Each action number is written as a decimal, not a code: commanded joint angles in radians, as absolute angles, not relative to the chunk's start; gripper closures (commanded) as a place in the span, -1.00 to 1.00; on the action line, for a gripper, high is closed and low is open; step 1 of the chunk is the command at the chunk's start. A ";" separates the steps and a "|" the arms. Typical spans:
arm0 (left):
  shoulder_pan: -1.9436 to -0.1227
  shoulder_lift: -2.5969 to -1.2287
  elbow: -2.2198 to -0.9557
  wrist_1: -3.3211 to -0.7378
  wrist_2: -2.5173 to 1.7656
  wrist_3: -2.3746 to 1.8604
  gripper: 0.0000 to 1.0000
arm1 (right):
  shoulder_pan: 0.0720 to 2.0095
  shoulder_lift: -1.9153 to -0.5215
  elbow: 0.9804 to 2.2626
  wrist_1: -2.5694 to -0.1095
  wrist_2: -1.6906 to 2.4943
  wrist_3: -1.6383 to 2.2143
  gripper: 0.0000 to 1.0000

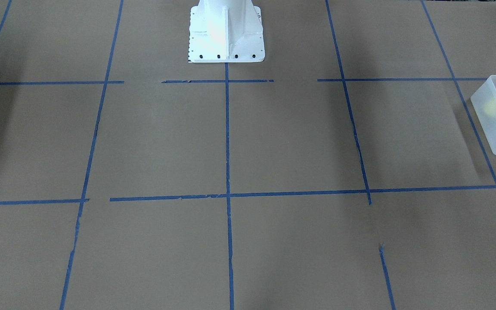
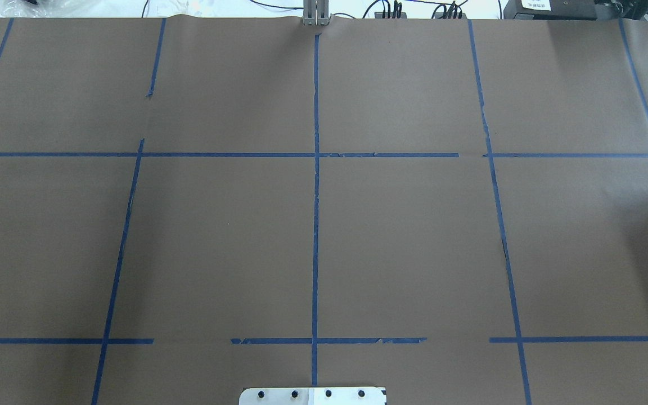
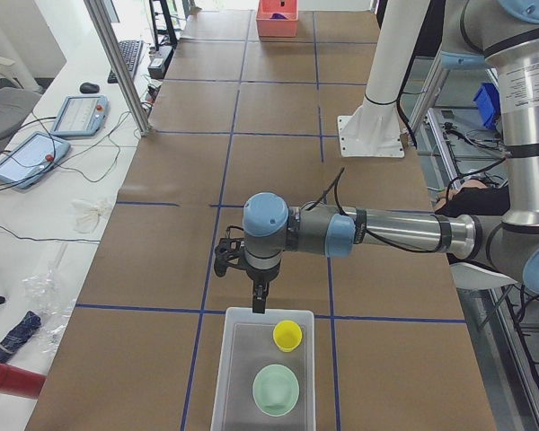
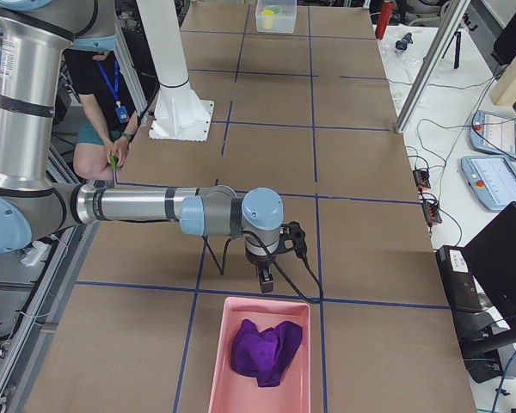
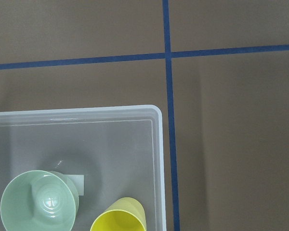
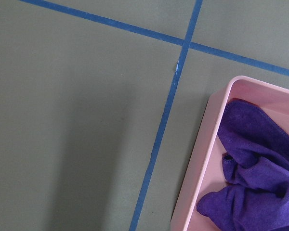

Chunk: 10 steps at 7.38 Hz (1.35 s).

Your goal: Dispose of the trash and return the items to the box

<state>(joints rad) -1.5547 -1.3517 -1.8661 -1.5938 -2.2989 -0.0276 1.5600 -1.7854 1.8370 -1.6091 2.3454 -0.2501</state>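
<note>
The box (image 3: 225, 377), a frosted white bin, holds the items: the yellow cup (image 3: 287, 335) and the mint-green bowl (image 3: 276, 389). My left wrist view looks down on the box's rim (image 5: 156, 144), the bowl (image 5: 38, 202) and the cup (image 5: 119, 216). The left gripper (image 3: 257, 301) hangs over the box's far edge; I cannot tell whether it is open or shut. The trash, a purple cloth (image 4: 267, 348), lies in a pink bin (image 4: 226, 361); the cloth (image 6: 260, 163) also shows in the right wrist view. The right gripper (image 4: 265, 277) hangs just beyond that bin; I cannot tell its state.
The white robot base (image 1: 225, 34) stands at the table's robot side. Brown paper with a blue tape grid (image 2: 315, 169) covers the table. A seated person (image 4: 103, 103) is beside the robot. Tablets (image 4: 499, 181) and cables lie on a side desk.
</note>
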 commanded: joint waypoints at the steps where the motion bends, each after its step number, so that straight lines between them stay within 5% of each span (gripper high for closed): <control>1: -1.555 -1.351 -1.867 -1.594 -2.299 -0.028 -1.00 | 1.557 -1.784 1.836 -1.609 2.345 -0.249 -1.00; 10: -1.555 -1.353 -1.871 -1.600 -2.303 -0.028 -1.00 | 1.557 -1.778 1.839 -1.606 2.347 -0.239 -1.00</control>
<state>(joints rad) -1.5555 -1.3530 -1.8715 -1.5998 -2.3024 -0.0276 1.5570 -1.7791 1.8386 -1.6061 2.3452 -0.2413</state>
